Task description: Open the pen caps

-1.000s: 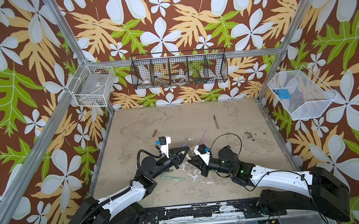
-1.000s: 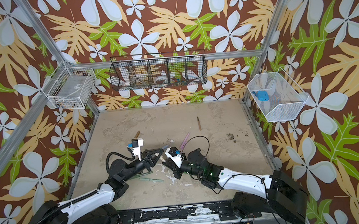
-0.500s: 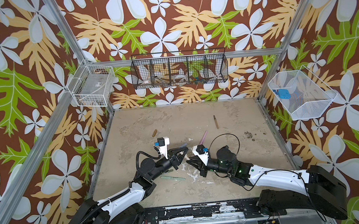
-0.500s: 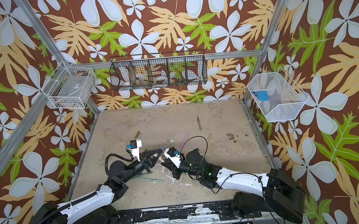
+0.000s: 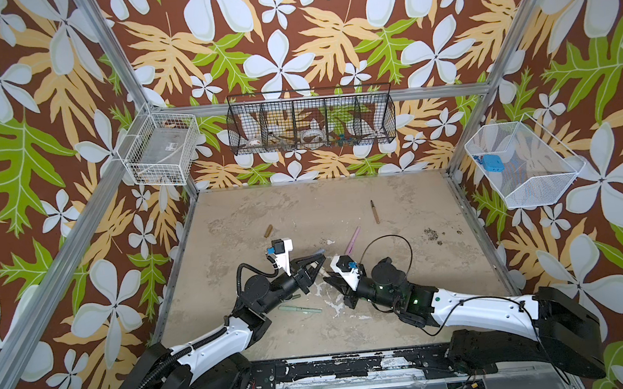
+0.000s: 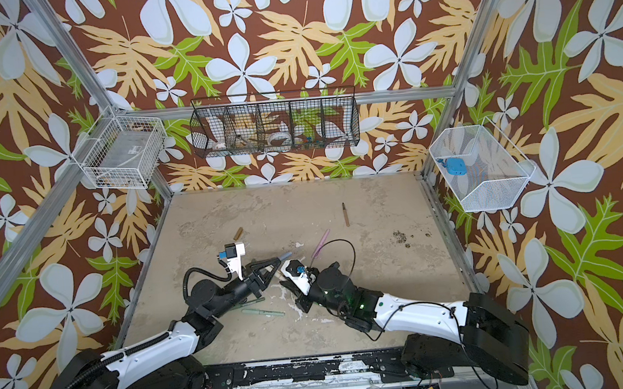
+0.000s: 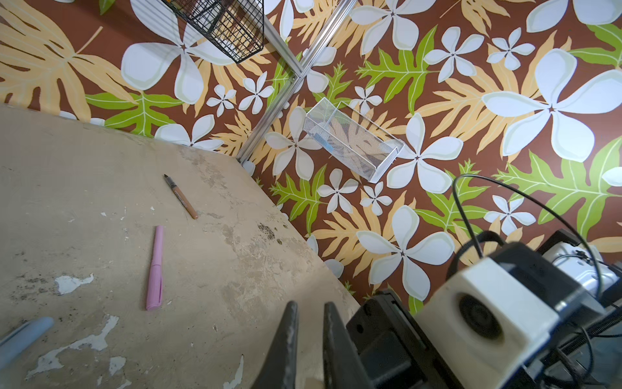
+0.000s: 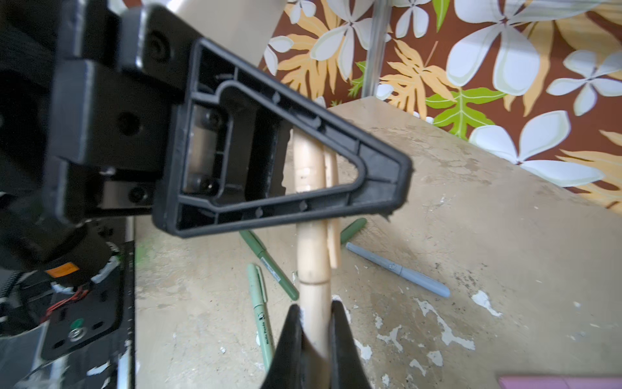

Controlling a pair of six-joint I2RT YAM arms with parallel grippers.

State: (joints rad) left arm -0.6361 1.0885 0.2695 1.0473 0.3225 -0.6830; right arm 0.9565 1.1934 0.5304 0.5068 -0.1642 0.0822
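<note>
Uncapping step: my left hand (image 5: 321, 259) is clenched on the cap (image 8: 311, 242) of the beige pen (image 8: 316, 293), right hand (image 8: 314, 310) clenched on its barrel, both above mid-table (image 5: 389, 311); cap looks seated, so next I pull straight apart.

Bare desk (image 5: 303, 204) wide at back and right, brown pen (image 5: 374, 211), pink pen (image 5: 354, 238) and brown cap (image 5: 268, 230) well apart across it, green pens (image 8: 260, 303) and light blue pen (image 8: 397, 269) cluttering the near middle.

Robot lab test cell: aluminium frame (image 5: 439, 91), floral-papered walls (image 5: 287, 20), wire baskets (image 5: 390, 117), scuffed tabletop (image 5: 409, 321).
</note>
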